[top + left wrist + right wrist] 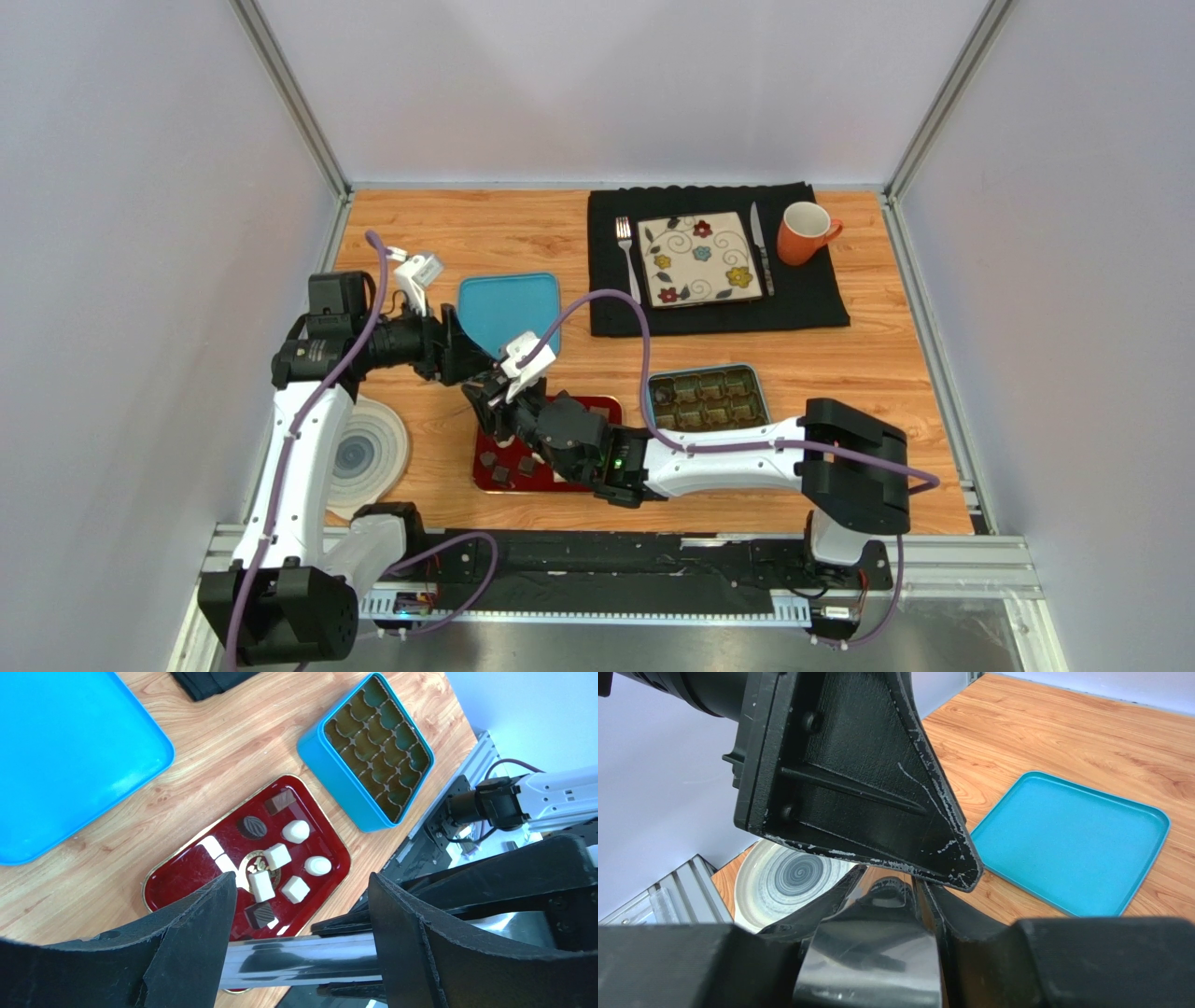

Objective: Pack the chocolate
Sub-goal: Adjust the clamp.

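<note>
The chocolate (277, 856), several white and dark brown pieces, lies on a red tray (175, 875), also seen from above (596, 409). The blue tin (330, 777) with empty moulded cells stands to the tray's right in the top view (709, 399). My left gripper (302, 882) has a shiny metal tool between its fingers and hovers over the tray's far left corner (474, 357). My right gripper (494, 402) sits just below it over the tray's left end. In its own view (892, 889) its jaws look apart, with the shiny metal tool between them, and the left gripper's finger (864, 777) hides the tips.
The blue tin lid (509, 308) lies behind the tray. A swirl-patterned plate (368, 451) sits at the near left. A black placemat (814, 301) at the back holds a flowered square plate (699, 258), fork (627, 252), knife (759, 245) and orange mug (807, 231).
</note>
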Motion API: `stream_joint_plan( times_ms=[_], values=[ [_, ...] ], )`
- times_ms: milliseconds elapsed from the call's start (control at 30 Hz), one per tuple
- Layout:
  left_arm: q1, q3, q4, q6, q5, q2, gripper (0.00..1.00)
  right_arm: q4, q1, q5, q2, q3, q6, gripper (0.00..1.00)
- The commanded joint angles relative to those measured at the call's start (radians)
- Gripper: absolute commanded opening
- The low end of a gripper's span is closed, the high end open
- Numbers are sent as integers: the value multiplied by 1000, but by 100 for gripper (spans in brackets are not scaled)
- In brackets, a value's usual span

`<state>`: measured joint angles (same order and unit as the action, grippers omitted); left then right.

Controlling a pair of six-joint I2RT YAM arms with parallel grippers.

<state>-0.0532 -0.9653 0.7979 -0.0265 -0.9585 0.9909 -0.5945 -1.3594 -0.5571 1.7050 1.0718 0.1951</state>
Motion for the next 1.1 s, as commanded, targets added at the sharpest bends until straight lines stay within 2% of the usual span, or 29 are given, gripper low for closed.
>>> stream_joint_plan(
  times_ms=[0, 167, 333, 467, 533, 600, 700, 733, 867, 1033, 1067],
  values=[
    [13, -29, 86, -23, -56, -17, 78, -80, 25, 9, 8, 65, 9, 36],
    [18, -19, 92, -36, -54, -18, 77, -74, 26, 10, 15, 73, 9, 32],
    [21, -33, 101, -53, -42, -17, 77, -50, 32, 2, -4, 66, 0, 20],
    [18, -90, 115, -88, 65, -11, 79, -27, 34, -7, -57, 36, -14, 17],
    [16, -139, 119, -115, 119, -8, 84, -8, 36, -7, -109, 14, -26, 16],
    [16, -173, 118, -131, 197, 3, 88, 8, 39, 43, -155, -27, -49, 13],
    [15, -266, 167, -165, 231, 44, 91, 70, 55, 130, -269, -88, -71, 13],
    [16, -326, 190, -179, 210, 58, 95, 96, 68, 153, -341, -107, -83, 13],
    [15, -426, 318, -294, 11, 84, 96, 214, 109, 350, -511, -168, -117, 14],
    [15, -486, 499, -603, -235, 72, 97, 473, 212, 548, -691, -174, -171, 13],
    [16, -492, 596, -662, -317, 78, 98, 501, 236, 674, -735, -173, -175, 13]
  ],
)
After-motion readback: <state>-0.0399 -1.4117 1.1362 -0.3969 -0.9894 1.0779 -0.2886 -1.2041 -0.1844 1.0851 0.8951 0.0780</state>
